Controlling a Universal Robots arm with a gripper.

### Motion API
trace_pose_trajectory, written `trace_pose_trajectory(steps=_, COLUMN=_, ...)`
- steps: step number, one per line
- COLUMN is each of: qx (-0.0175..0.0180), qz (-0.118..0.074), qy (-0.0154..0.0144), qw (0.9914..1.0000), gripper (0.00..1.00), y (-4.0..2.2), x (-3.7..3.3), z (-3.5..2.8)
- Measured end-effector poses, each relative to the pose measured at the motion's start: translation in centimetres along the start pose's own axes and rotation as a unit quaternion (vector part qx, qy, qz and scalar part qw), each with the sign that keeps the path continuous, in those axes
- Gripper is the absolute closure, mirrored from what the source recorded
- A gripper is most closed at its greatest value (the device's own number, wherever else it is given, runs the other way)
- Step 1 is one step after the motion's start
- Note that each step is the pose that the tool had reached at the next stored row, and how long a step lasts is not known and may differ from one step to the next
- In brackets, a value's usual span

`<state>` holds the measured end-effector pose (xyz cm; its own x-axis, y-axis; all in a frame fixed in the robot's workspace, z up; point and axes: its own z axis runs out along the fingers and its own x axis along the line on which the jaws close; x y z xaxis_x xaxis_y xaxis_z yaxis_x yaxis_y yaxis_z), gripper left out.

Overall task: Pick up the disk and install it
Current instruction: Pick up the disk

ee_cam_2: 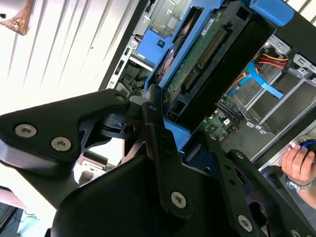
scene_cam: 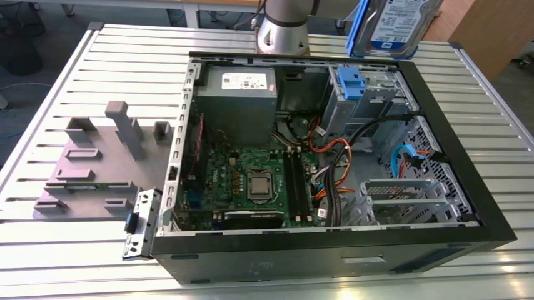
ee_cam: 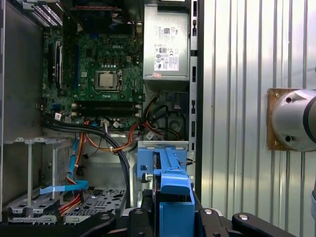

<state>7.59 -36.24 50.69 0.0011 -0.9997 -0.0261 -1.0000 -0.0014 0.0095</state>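
**Disk (scene_cam: 399, 25) aloft over the cage (scene_cam: 367, 94)**

Gripper (ee_cam_2: 168, 123) is clamped hard on the disk, with its black fingers (ee_cam_2: 116, 101) pressing the blue carrier from both sides. The disk touches nothing else. It hangs well above the cage with its label facing the exterior view, and its green board side shows in the second wrist view.

The step in hand looks like bringing the disk to the cage's bay. My judgement of what doing that well calls for:

- **Squareness.** The carrier's long edges should run parallel to the cage's walls before any closing in. A tilted carrier would likely jam against the sheet metal.
- **Line of approach.** Come from above the cage. The cables (scene_cam: 334, 150) lie just beside the cage, toward the board, and a sideways sweep could catch them.
- **Latch (scene_cam: 349, 84).** The blue latch sits on the cage's top. In the first wrist view the carrier stands close to it, so the carrier must pass beside it, not onto it.
- **Grip.** The hold is at one end of the disk, so the free end has leverage. Slow, steady motion should keep the disk from pivoting between the fingers.
- **Check.** The first wrist view looks along the carrier toward the cage, so it is the best view for judging alignment.
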Motion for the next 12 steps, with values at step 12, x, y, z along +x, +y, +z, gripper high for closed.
trace_pose_trajectory(steps=12, qx=0.0, qz=0.0, qy=0.0, qw=1.0, gripper=0.63, y=-0.55, x=0.0, z=0.0)
